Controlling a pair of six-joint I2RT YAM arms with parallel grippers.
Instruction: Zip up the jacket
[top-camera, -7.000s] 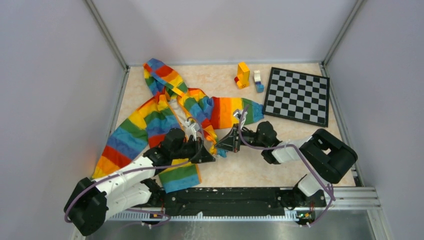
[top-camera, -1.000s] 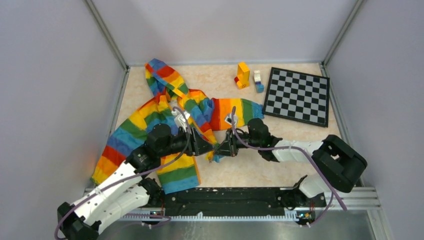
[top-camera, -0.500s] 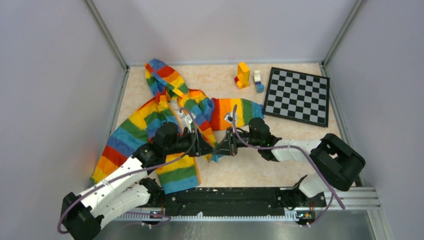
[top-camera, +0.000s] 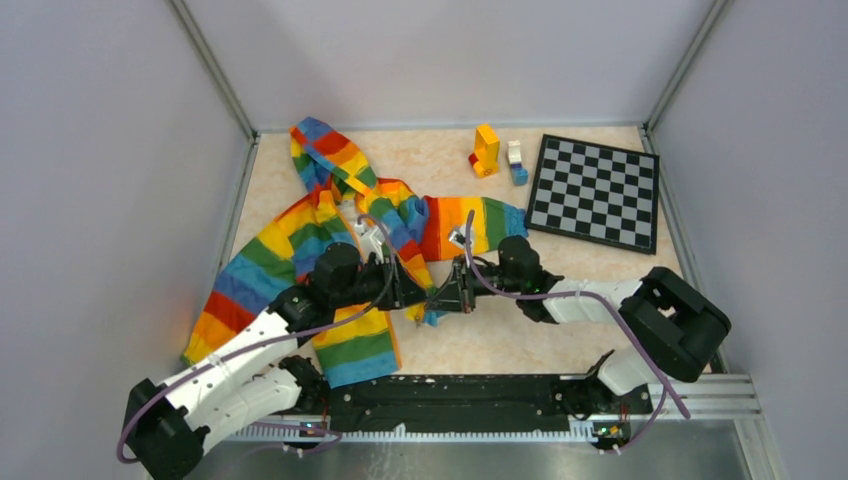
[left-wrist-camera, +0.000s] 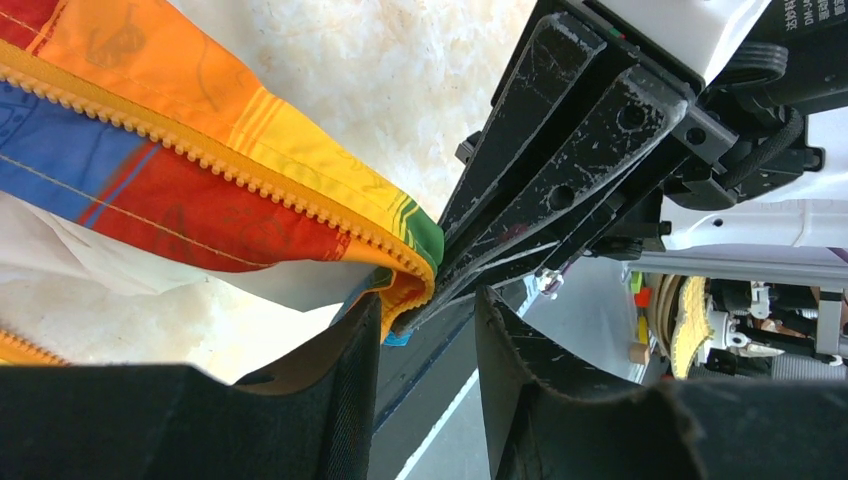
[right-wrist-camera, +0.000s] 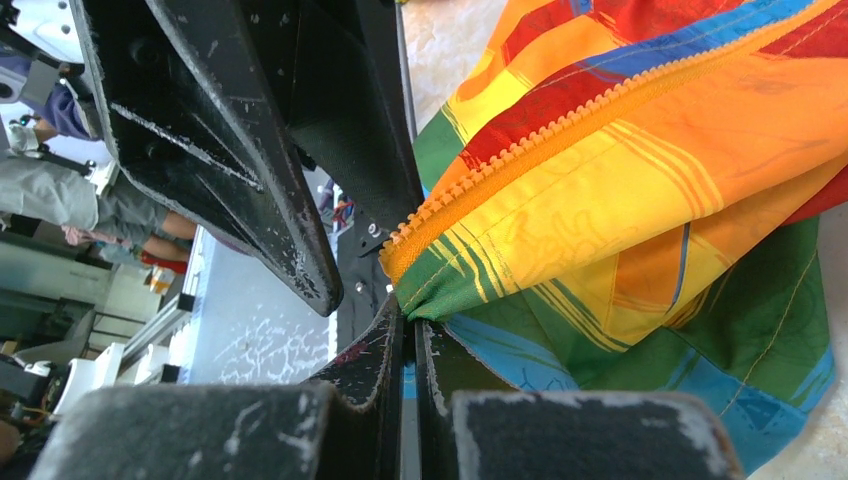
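The jacket (top-camera: 300, 240) is spread over the left half of the worktop (top-camera: 520, 330), with the hood toward the far wall and the front lying open so that pale lining is seen. The left pincer (top-camera: 416, 296) is held raised at the bottom corner of the front edge. Its fingers (left-wrist-camera: 345, 400) are parted and released, and the hem corner is seen just at the gap. Directly opposite, the right pincer (top-camera: 438, 298) is clenched on that same hem corner, beside the end of the orange zipper teeth (right-wrist-camera: 520, 150). Farther right, toward the back, toy blocks (top-camera: 487, 150) are stood, and a chessboard (top-camera: 595, 192) is laid near them.
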